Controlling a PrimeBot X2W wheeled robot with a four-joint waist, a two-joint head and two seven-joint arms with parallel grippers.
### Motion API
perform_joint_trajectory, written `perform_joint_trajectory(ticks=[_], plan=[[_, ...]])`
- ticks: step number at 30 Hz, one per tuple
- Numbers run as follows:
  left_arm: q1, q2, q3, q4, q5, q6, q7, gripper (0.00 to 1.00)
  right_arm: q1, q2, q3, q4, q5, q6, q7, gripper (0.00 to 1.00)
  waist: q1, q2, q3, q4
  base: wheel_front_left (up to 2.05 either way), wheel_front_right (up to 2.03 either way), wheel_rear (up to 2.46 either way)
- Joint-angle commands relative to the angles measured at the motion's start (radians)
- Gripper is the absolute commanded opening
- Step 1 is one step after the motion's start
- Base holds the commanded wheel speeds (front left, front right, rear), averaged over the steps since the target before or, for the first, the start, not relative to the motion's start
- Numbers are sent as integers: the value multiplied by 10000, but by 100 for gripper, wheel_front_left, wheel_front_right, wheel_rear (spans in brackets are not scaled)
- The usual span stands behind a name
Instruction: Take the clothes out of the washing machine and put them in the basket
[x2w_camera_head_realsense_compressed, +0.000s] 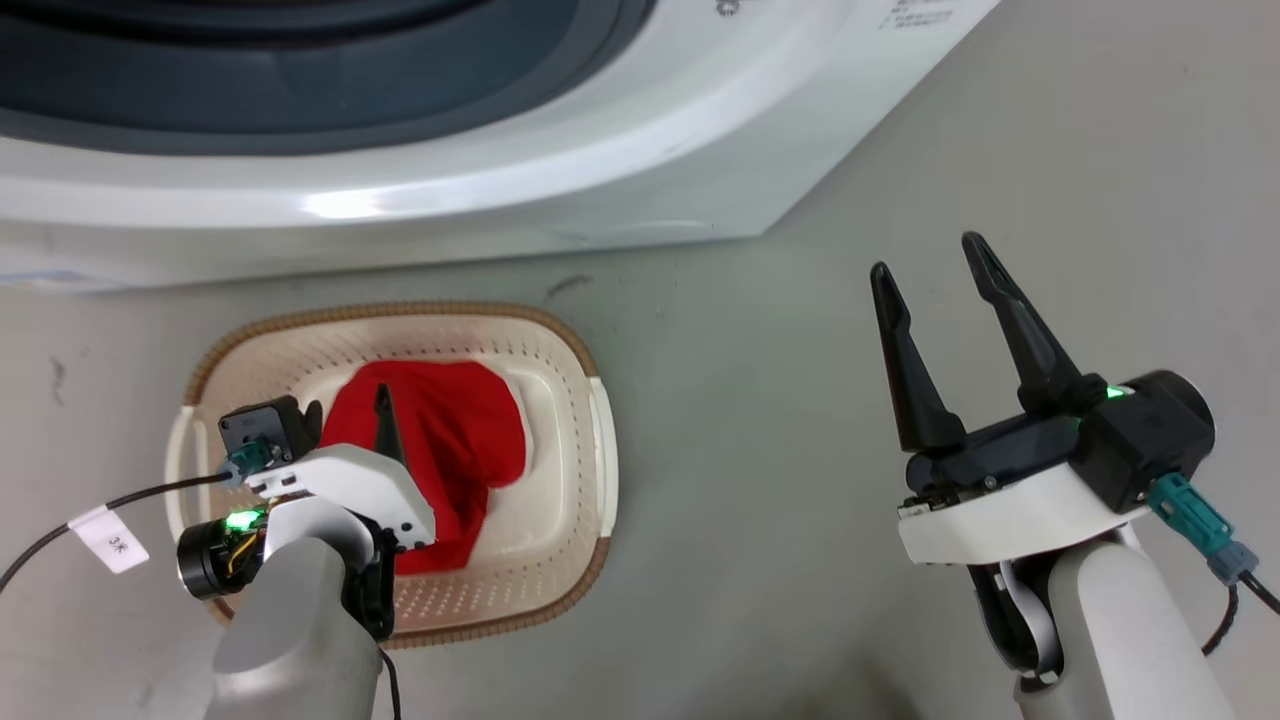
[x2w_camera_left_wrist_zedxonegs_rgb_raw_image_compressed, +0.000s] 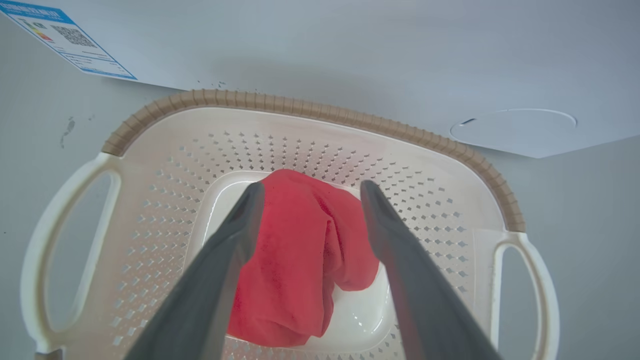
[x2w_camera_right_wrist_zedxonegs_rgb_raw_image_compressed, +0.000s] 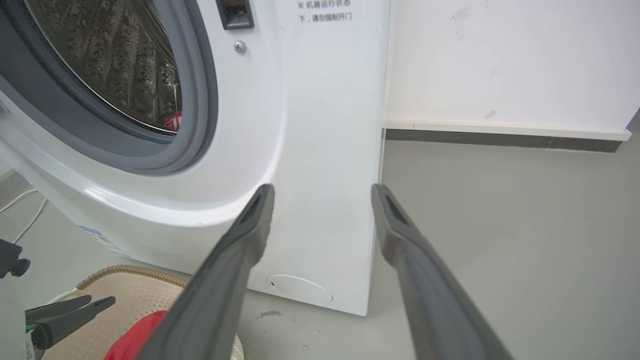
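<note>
Clothes: a plain red garment (x2w_camera_head_realsense_compressed: 450, 440) lies crumpled on the bottom of the basket (x2w_camera_head_realsense_compressed: 575, 345); a red scrap (x2w_camera_right_wrist_zedxonegs_rgb_raw_image_compressed: 173, 121) shows farther off, inside the drum (x2w_camera_right_wrist_zedxonegs_rgb_raw_image_compressed: 125, 65) of the washing machine (x2w_camera_head_realsense_compressed: 500, 190).
Basket: it stands on the floor (x2w_camera_head_realsense_compressed: 760, 450), with the machine's front just behind it.
Left pincer (x2w_camera_left_wrist_zedxonegs_rgb_raw_image_compressed: 311, 186): it hangs over the basket above the garment, fingers spread, released, gripping nothing.
Right pincer (x2w_camera_head_realsense_compressed: 926, 255): it is well to the right of the basket over bare floor, fingers apart, empty.
</note>
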Motion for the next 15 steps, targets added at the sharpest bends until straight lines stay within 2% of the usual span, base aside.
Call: perform_joint_trajectory(ticks=[1,15], plan=[[226,-57,47,-101,57,-27,-24,100,147,10,-30,-17,-74,-5,41,100,-1,0,-607,206,0,0,0],[1897,-513,105,-3605,1125,-488,-25,100,931,8,-776,-488,-462,-5,601,100,-1,0,-2470,974,0,0,0]])
